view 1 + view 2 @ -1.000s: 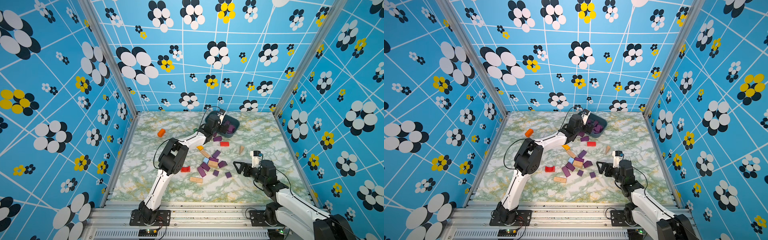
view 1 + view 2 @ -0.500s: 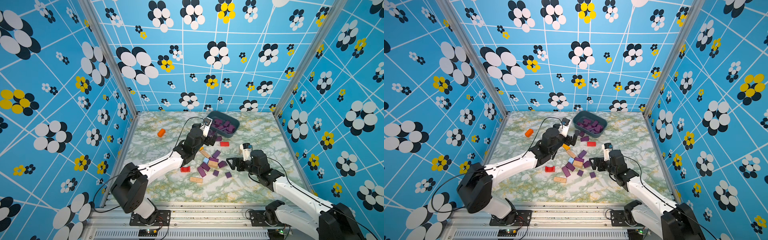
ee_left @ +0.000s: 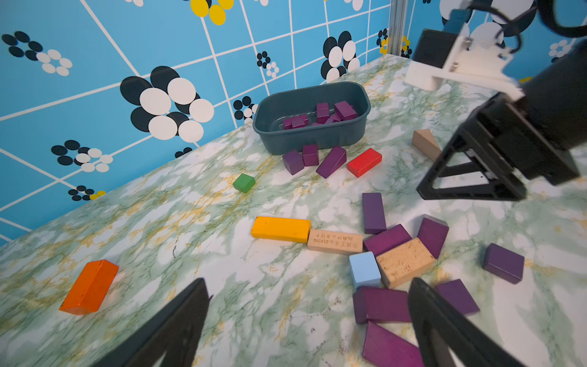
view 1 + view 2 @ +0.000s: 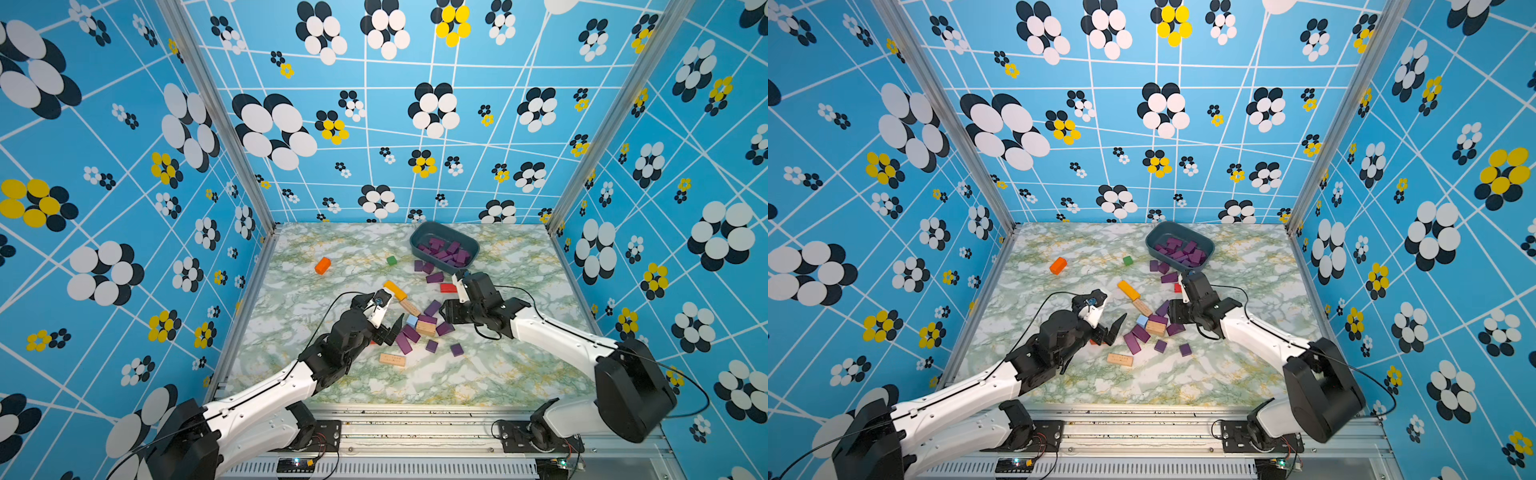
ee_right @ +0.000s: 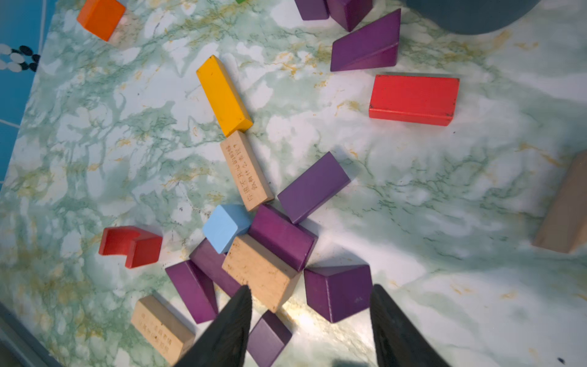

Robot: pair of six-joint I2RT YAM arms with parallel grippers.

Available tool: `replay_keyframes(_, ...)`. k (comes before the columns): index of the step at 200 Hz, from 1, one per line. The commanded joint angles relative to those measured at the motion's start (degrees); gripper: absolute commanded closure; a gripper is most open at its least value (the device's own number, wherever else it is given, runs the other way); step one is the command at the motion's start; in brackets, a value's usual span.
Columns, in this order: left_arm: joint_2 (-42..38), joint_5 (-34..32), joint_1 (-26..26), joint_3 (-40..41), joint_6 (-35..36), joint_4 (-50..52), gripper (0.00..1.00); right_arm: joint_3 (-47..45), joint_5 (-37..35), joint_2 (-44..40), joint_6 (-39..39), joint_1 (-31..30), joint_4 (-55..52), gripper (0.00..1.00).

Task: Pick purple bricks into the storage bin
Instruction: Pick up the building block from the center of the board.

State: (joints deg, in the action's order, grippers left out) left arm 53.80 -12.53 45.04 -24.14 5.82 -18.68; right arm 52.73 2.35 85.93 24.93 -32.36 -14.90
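I'd call this roughly halfway. The bin [image 4: 417,241] at the far end of the bench [image 4: 478,374] has a decent pile of purple bricks [image 4: 446,252] in it. Three strays [image 4: 434,277] sit just outside its wall, though, and a bigger bunch [image 4: 409,333] is jumbled mid-bench around a tan block [image 5: 260,273] and a blue cube [image 5: 227,227]. The left fingers [image 3: 181,321] are spread wide and empty, near that bunch. The right fingers [image 5: 228,327] are partway apart, empty and held above the purple bricks.
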Motion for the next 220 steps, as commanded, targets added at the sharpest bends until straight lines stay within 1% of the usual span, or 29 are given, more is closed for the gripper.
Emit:
replay_keyframes(1, -3.8, -1.9, 0.2, 5.9, -0.4, -8.1, 0.0, 7.8, -4.7, 6.6, 3.2, -1.4, -10.4, 0.4)
replay_keyframes(11, -4.7, -2.0, 0.2, 7.2, -1.5, -9.4, 0.01, 11.5, -6.0, 10.0, 3.3, -2.1, -13.9, 0.42)
replay_keyframes(28, -5.6, -2.7, 0.3, 7.3, -3.4, -7.8, 0.0, 15.9, -7.6, 14.9, 3.9, -2.7, -16.9, 0.44)
replay_keyframes(56, -5.6, -6.1, 0.2, 8.6, -4.5, -8.5, 0.01, 19.3, -8.7, 20.4, 7.6, -2.7, -17.5, 0.5)
replay_keyframes(73, -6.0, -8.5, 0.3, 9.0, -5.4, -8.7, 0.0, 19.8, -8.6, 22.0, 9.9, -2.8, -15.8, 0.53)
replay_keyframes(102, -6.9, -8.8, 0.3, 10.1, -6.7, -9.6, 0.0, 21.9, -10.1, 24.3, 11.8, -3.0, -15.6, 0.55)
replay_keyframes(151, -7.3, -9.3, 0.3, 10.4, -8.0, -9.7, 0.01, 25.0, -9.6, 26.8, 13.4, -3.1, -15.5, 0.56)
replay_keyframes(220, -6.0, -9.6, 0.3, 10.4, -8.7, -10.1, 0.0, 28.6, -10.3, 30.5, 14.0, -3.1, -17.5, 0.55)
